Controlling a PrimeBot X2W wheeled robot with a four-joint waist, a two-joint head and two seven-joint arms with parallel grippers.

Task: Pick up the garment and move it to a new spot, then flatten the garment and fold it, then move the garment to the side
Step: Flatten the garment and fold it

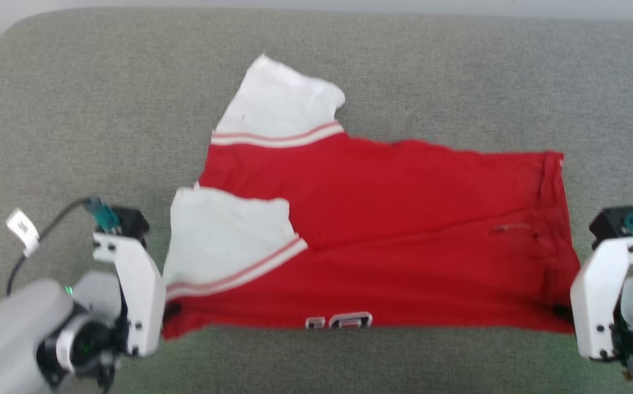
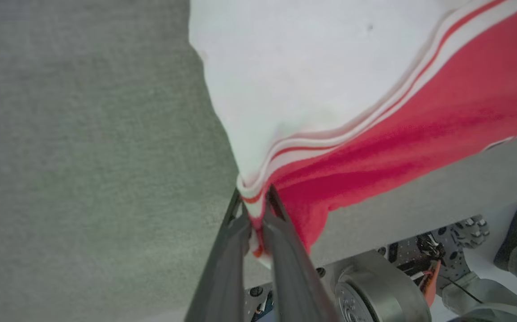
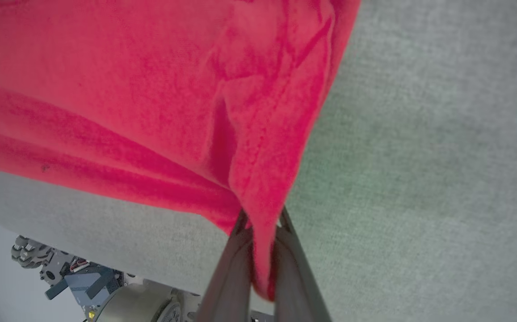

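- The garment point(image 1: 382, 235) lies spread on the grey worktop point(image 1: 75, 109), its near hem along the worktop's front edge.
- The left pincer point(image 2: 254, 203) is clenched on the garment's striped corner at that edge.
- The right pincer point(image 3: 262, 223) is clenched on its red corner there.

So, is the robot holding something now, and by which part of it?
Yes, the garment. The left gripper pinches its near corner at the striped trim; the right gripper pinches the near all-red corner at the other end.
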